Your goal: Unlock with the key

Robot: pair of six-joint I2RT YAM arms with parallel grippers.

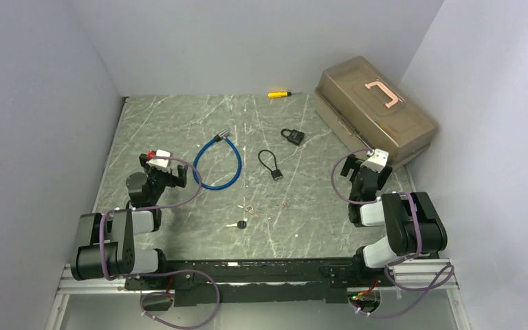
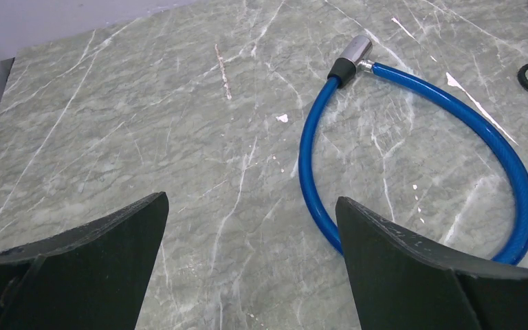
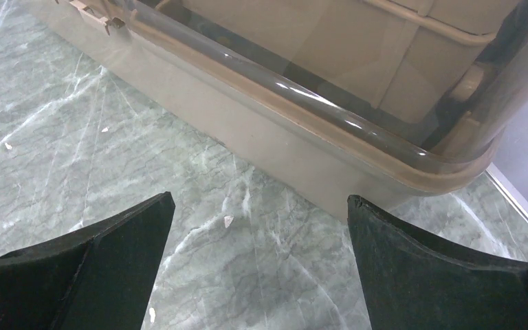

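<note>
**Key lies loose on the counter, nearer the left arm**

Key (image 1: 239,224) rests flat on the counter (image 1: 179,117), in the open stretch between the two arms and close to their bases. Its black head points toward the right arm and its blade toward the left, so the long axis runs roughly across the counter, side to side. From the left tool (image 1: 165,172) it lies to the right and back toward the base. From the right tool (image 1: 366,177) it lies farther off to the left. By that, the left arm looks the better placed to pick it up, coming down with its jaws set across the blade. Neither wrist view shows the key.

Both tools stand wide and hold nothing. The left tool hovers over bare counter with the blue cable (image 2: 412,130) just ahead of it and to its right. The right tool (image 3: 261,199) faces the low wall of the box (image 3: 302,130).

Padlock (image 1: 292,135) sits upright-looking mid-counter, well beyond the key and nearer the right arm. A black loop lock (image 1: 269,165) lies between padlock and key. Which lock this key fits cannot be told, and no lock is yet held or steadied.
</note>
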